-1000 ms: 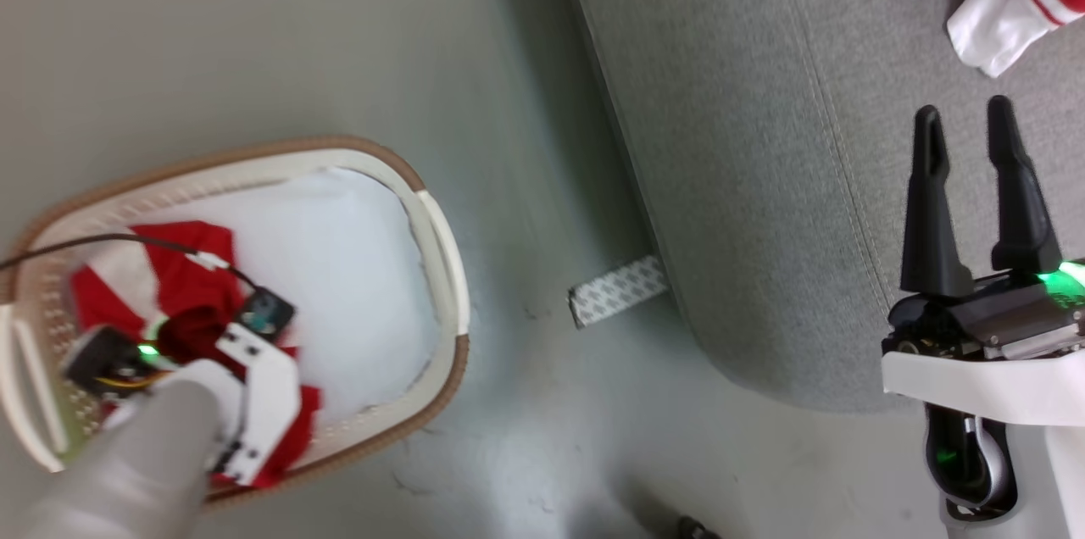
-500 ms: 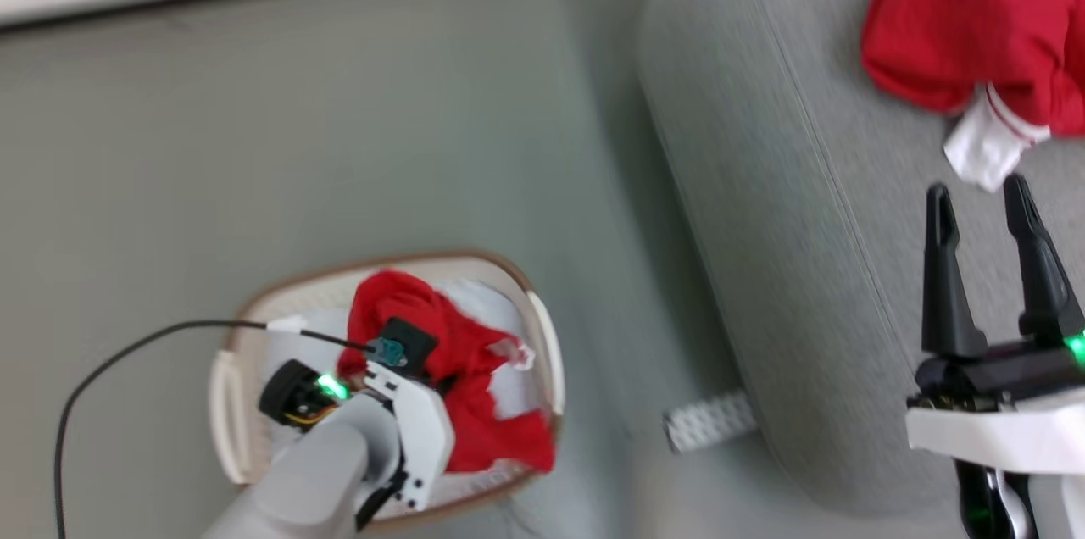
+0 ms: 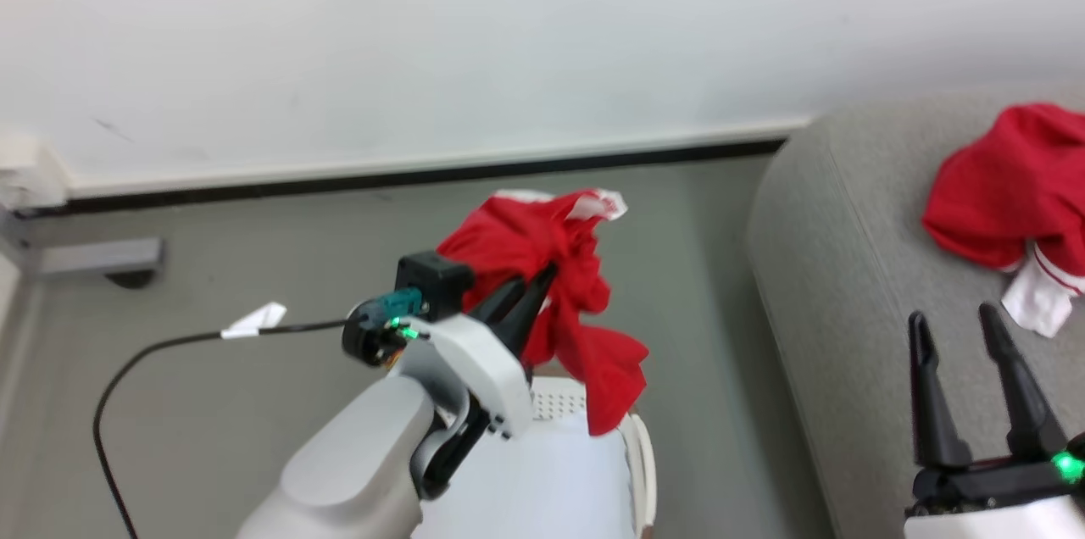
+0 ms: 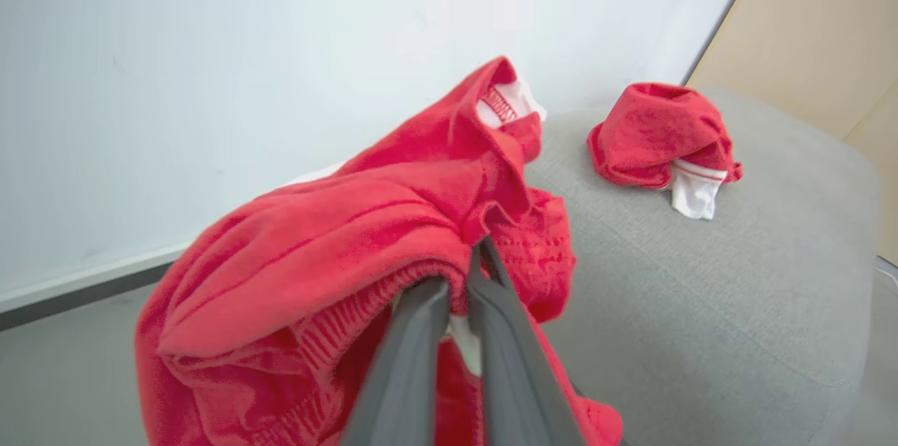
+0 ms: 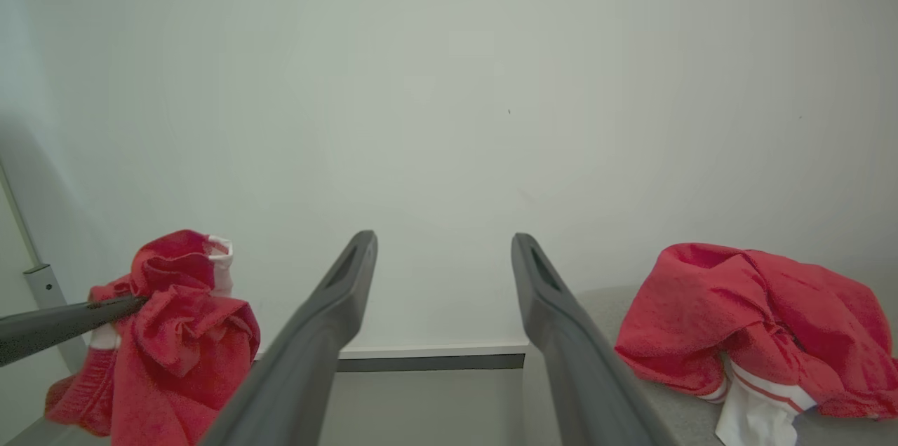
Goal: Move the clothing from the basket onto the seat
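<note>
Left gripper (image 3: 542, 280) clamped on red garment (image 3: 517, 238) over basket (image 3: 640, 446)

Fingers pressed together at mid-frame in the head view, it pinches a bunched fold; the cloth's lowest flap dangles over the basket's rim at lower centre. The grey sofa seat (image 3: 848, 268) runs down the right side, with a second red garment (image 3: 1000, 191), white-cuffed, lying on it at upper right. The right gripper (image 3: 951, 317), fingers spread and empty, sits at lower right.

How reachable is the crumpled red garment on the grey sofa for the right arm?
Likely yes: the right tool is open and empty, and the crumpled red garment with a white cuff lies just ahead of it on the light-grey fabric sofa, with nothing between them.
</note>
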